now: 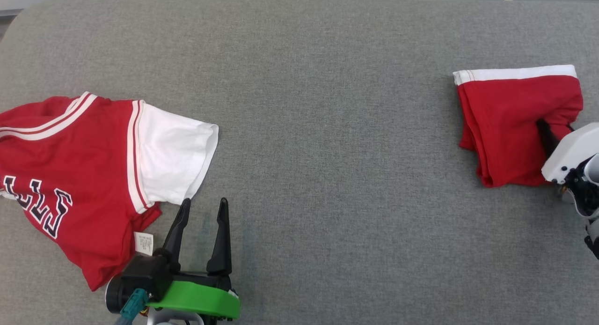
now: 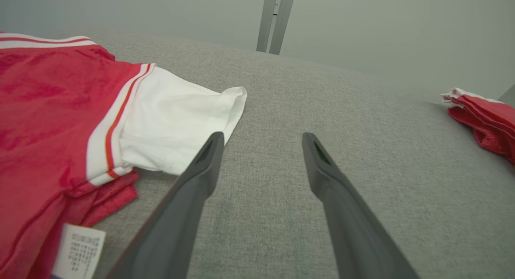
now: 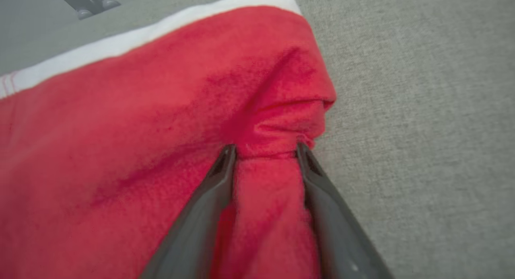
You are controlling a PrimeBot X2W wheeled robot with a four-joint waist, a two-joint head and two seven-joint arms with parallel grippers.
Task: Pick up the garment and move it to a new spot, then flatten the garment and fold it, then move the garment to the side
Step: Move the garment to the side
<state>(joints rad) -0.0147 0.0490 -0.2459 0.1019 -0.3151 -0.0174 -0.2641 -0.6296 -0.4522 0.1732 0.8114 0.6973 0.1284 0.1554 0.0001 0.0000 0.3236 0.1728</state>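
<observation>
Folded red garment is lying at the far right of the grey padded table, with a white band along its far edge. Right gripper, the nearer one, is pinching a raised ridge of cloth at the garment's right edge. Left gripper is hovering spread and empty, well apart from it, beside a red jersey. The head view's edge is cutting off the right arm, and cloth is hiding its fingertips there.

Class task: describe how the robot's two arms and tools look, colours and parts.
The left tool has two long, dark, tapering fingers, a black body, a bright green collar and a teal cable plug. The right tool has the same dark fingers on a white housing.
</observation>
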